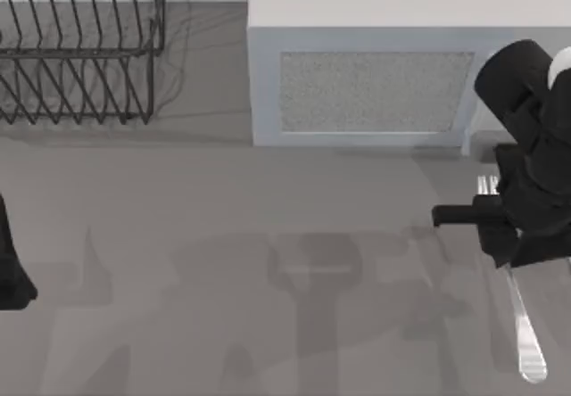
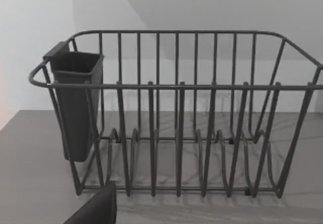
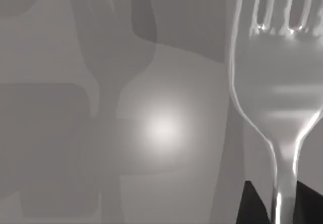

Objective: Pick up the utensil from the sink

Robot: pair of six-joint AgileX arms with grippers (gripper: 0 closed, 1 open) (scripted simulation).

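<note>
Top view, right arm: the right gripper [image 1: 513,222] sits at the table's right side, over the neck of the fork [image 1: 526,342], just in front of the microwave [image 1: 375,57].
Top view, fork: held up off the grey table [image 1: 223,235], tines [image 1: 487,185] toward the microwave, handle end toward the near edge.
Top view, left arm: parked at the left edge, near the wire dish rack [image 1: 80,48].
Left wrist view: the dish rack [image 2: 176,133] stands upright on the table with a dark cutlery cup [image 2: 75,103] hung on one end; whether the left gripper is spread or closed cannot be told.
Right wrist view: the fork [image 3: 277,98] is close up, dark fingertips [image 3: 252,206] on either side of its neck, clamped on it.
</note>
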